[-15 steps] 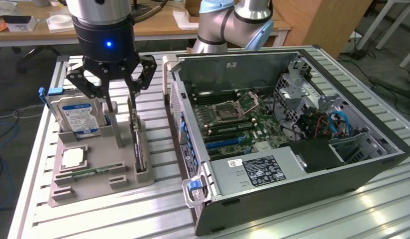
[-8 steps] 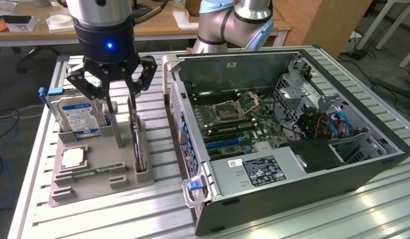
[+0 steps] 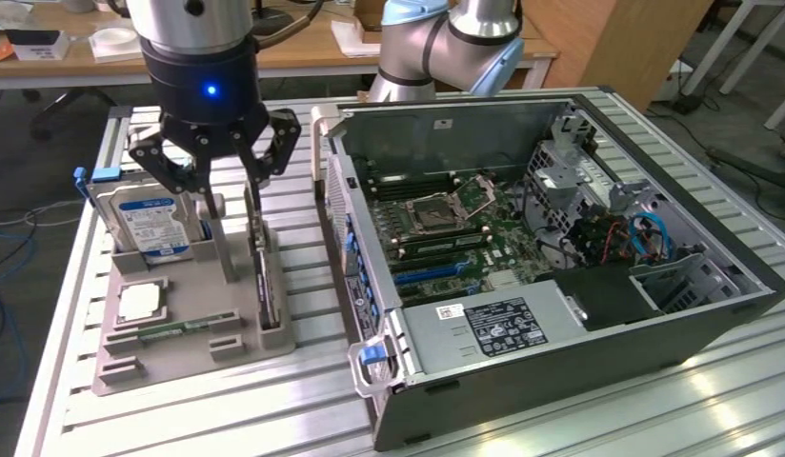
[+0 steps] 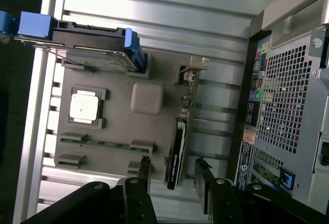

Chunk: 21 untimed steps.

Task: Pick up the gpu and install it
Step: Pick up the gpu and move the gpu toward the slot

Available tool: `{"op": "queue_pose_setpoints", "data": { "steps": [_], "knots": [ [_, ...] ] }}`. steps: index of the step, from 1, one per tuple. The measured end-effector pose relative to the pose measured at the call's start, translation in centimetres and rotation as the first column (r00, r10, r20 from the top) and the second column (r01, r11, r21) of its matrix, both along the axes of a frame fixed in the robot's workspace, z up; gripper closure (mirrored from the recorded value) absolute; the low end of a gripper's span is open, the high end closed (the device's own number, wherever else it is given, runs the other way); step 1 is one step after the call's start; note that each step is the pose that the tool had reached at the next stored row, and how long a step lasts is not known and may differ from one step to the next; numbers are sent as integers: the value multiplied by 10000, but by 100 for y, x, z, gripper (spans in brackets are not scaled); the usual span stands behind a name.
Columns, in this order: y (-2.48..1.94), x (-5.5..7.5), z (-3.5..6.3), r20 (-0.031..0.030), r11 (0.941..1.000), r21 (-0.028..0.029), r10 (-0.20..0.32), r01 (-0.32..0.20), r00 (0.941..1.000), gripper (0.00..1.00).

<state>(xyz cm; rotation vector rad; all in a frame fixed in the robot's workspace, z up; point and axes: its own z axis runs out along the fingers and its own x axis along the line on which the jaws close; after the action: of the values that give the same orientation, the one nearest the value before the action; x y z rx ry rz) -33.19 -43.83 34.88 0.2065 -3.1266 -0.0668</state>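
We are looking at the gpu (image 3: pixel 258 268) (image 4: pixel 177 149), a thin dark circuit card with a silvery metal bracket at one end. It is standing on its long edge in a slot of the grey moulded parts tray (image 3: pixel 190 360) (image 4: pixel 115 80), along the tray side nearest the open black computer case (image 3: pixel 596 360) (image 4: pixel 293 90). The jaws are hanging spread wide just above the card and gripping nothing. In the wrist view the black fingertips (image 4: pixel 202 178) are flanking the card's end away from the bracket, one on each side, with a gap showing on both sides. On the same tray, a thick silver hard drive with a blue-white label (image 3: pixel 145 224) (image 4: pixel 92 54) is standing upright in its own slot. A square silver processor chip (image 3: pixel 138 303) (image 4: pixel 84 107) is lying flat, and a narrow green memory stick (image 3: pixel 176 330) (image 4: pixel 105 143) is resting beside it. Tray and case are sitting side by side on the slotted aluminium bench (image 3: pixel 240 414) (image 4: pixel 154 8). The case is lying on its side, exposing its green motherboard (image 3: pixel 444 228).
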Motion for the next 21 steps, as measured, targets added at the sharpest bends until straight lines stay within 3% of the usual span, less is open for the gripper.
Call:
{"op": "queue_pose_setpoints", "data": {
  "steps": [21],
  "knots": [
    [-31,1,-53,0,9994,0,348,-348,9994,53]
  ]
}}
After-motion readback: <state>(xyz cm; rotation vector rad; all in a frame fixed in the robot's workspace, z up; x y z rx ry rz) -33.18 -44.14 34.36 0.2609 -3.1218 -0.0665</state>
